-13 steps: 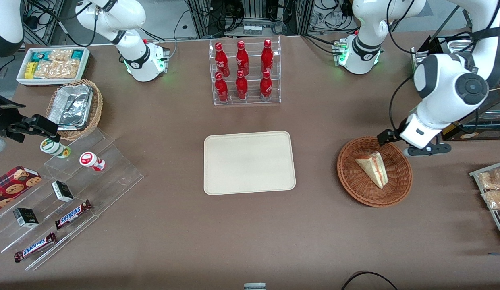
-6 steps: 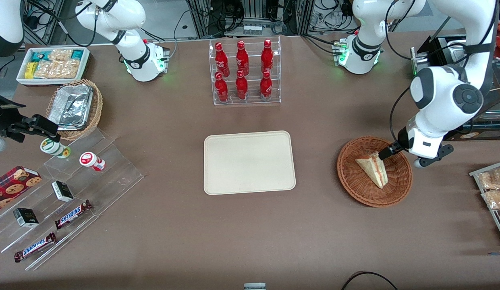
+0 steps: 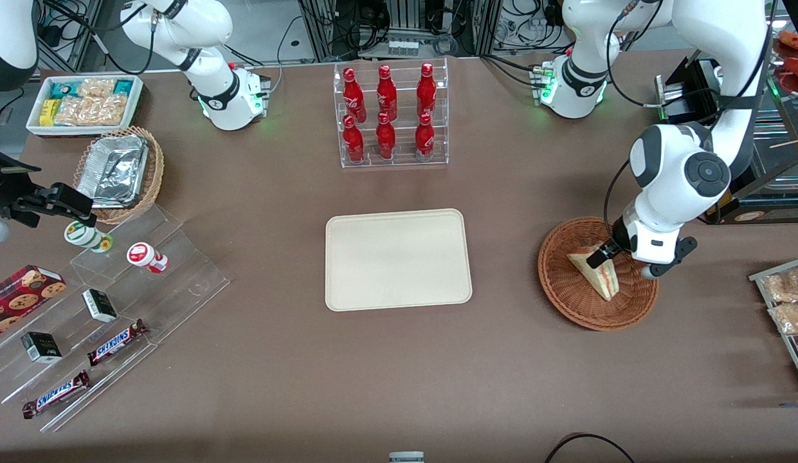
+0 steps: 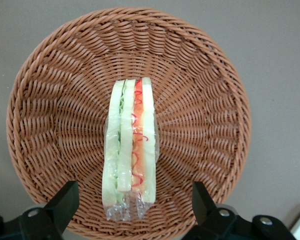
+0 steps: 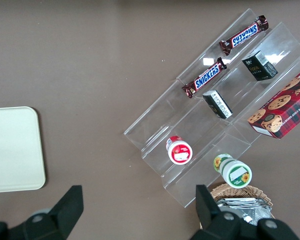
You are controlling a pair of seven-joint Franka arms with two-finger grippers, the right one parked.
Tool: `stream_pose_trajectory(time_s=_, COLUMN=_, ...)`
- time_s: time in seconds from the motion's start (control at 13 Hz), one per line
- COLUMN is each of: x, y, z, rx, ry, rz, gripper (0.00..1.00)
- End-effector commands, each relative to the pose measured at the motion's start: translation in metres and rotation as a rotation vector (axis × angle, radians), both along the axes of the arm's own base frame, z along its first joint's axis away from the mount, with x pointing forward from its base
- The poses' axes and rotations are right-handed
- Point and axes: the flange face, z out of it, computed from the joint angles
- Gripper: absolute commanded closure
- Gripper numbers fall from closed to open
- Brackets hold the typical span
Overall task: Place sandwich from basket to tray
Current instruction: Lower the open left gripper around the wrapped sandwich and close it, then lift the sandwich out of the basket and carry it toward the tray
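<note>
The hand (image 3: 598,256) hangs just above the sandwich (image 4: 128,148), fingers (image 4: 65,200) spread wide either side of it. The sandwich lies in the wicker basket (image 3: 566,296); the cream tray (image 3: 397,259) sits well apart.

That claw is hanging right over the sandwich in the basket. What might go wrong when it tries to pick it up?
The gripper is open above the sandwich, fingers spread wide to either side. Two risks:
1. The sandwich looks soft and wrapped in clear film, so a hard squeeze might crush it, or the film might slip.
2. It lies in the sloped woven basket; the fingers might catch the weave and drag the basket along instead of lifting cleanly toward the tray.
</note>
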Motion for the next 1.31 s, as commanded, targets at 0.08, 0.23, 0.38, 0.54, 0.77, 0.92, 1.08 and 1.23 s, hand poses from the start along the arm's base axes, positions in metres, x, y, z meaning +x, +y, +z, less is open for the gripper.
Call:
stream_pose_trajectory(time_s=0.08, x=-0.001, y=-0.003, z=-0.017, rx=0.018, ry=0.011, rz=0.01, gripper=0.0)
stream_pose_trajectory(time_s=0.23, x=0.0, y=-0.003, z=-0.023, rx=0.017, ry=0.014, rz=0.017, gripper=0.0)
stream_pose_trajectory(time_s=0.38, x=0.001, y=-0.002, z=-0.031, rx=0.015, ry=0.013, rz=0.024, gripper=0.0)
stream_pose_trajectory(time_s=0.54, x=0.001, y=-0.002, z=-0.043, rx=0.014, ry=0.021, rz=0.048, gripper=0.0)
stream_pose_trajectory(time_s=0.77, x=0.001, y=-0.002, z=-0.052, rx=0.013, ry=0.026, rz=0.07, gripper=0.04)
stream_pose_trajectory(time_s=0.92, x=0.0, y=-0.002, z=-0.056, rx=0.013, ry=0.034, rz=0.093, gripper=0.48)
stream_pose_trajectory(time_s=1.08, x=-0.001, y=-0.002, z=-0.054, rx=0.015, ry=0.043, rz=0.087, gripper=0.92)
stream_pose_trajectory(time_s=1.23, x=-0.004, y=-0.007, z=-0.044, rx=0.03, ry=0.07, rz=0.049, gripper=1.0)
